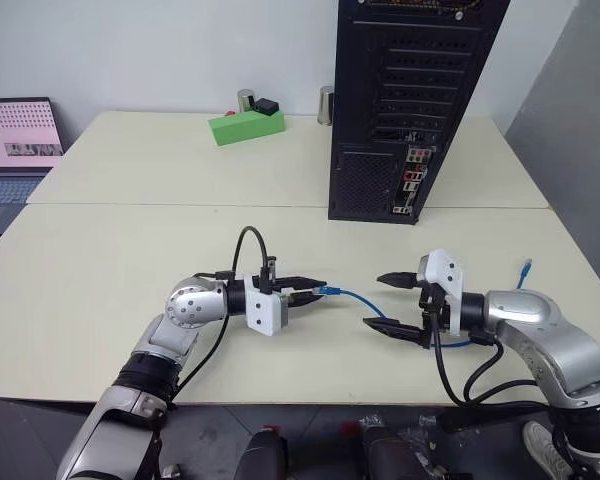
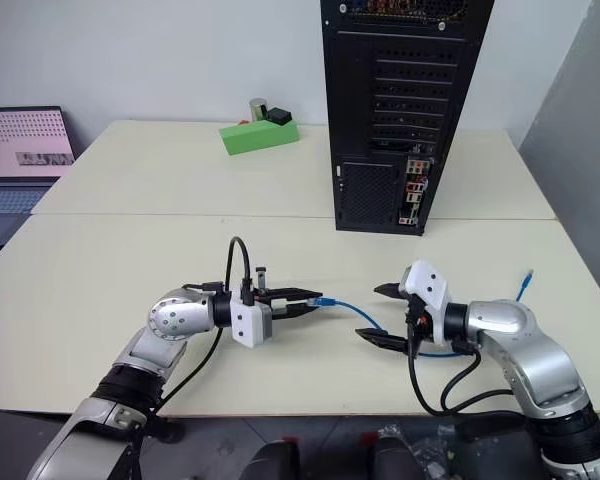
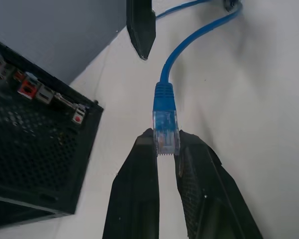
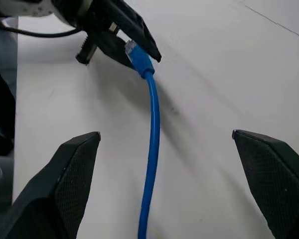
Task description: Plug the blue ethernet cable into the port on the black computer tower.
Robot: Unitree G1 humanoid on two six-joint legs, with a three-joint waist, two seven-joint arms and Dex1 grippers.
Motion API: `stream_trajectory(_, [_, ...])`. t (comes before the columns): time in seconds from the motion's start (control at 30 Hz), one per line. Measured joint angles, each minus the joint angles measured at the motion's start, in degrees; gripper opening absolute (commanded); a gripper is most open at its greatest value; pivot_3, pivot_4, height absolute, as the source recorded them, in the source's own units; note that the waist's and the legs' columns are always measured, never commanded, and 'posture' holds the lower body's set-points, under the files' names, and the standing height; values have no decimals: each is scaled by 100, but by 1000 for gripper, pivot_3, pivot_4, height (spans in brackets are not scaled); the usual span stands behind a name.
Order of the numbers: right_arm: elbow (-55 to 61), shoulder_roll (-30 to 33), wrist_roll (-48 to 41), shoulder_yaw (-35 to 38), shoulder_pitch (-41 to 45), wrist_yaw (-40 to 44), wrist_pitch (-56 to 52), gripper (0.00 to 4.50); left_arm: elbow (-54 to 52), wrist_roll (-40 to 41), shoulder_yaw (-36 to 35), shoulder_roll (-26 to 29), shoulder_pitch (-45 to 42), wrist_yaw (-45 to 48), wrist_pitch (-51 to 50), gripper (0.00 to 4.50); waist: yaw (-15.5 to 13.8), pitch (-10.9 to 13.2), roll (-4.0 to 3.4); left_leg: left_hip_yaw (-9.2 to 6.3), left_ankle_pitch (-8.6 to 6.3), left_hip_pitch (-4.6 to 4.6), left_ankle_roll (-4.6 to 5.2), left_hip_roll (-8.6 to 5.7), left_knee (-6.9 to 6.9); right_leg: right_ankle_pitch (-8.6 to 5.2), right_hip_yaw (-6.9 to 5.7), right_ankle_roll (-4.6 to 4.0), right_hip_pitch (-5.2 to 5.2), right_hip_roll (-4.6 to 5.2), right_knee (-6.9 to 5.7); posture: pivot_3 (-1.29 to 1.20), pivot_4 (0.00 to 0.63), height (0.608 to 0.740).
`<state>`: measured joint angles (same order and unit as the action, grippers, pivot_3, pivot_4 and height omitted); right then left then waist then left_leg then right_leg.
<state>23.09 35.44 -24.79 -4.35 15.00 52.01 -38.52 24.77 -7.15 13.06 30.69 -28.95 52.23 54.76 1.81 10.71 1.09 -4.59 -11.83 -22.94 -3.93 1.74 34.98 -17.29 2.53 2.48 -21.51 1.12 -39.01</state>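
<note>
Two pale tables (image 1: 280, 180) abut before a white wall (image 1: 160, 50); perhaps a grey partition (image 1: 580, 130) right.

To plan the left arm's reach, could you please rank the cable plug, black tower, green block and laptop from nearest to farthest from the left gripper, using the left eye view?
1. Cable plug, pinched in the left gripper.
2. Black tower, ahead and right.
3. Green block, far table.
4. Laptop, far left edge.
</note>
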Motion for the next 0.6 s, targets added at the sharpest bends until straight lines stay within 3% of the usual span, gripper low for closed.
stream_trajectory(0.23, [9,-527,-578,33,238,-431,-668,4500,544,-915,-60,41,-109,-1073,1417,249,-1,0,0,0,0,0,0,0,0,0,-1,1,0,0,-1,0,150,740])
stream_trajectory(0.6, [-80,-975,-1113,26,410,-726,-1169,4500,759,-1791,-89,120,-300,-2137,1821,249,2,0,0,0,0,0,0,0,-1,0,-2,2,-1,0,-3,0,150,740])
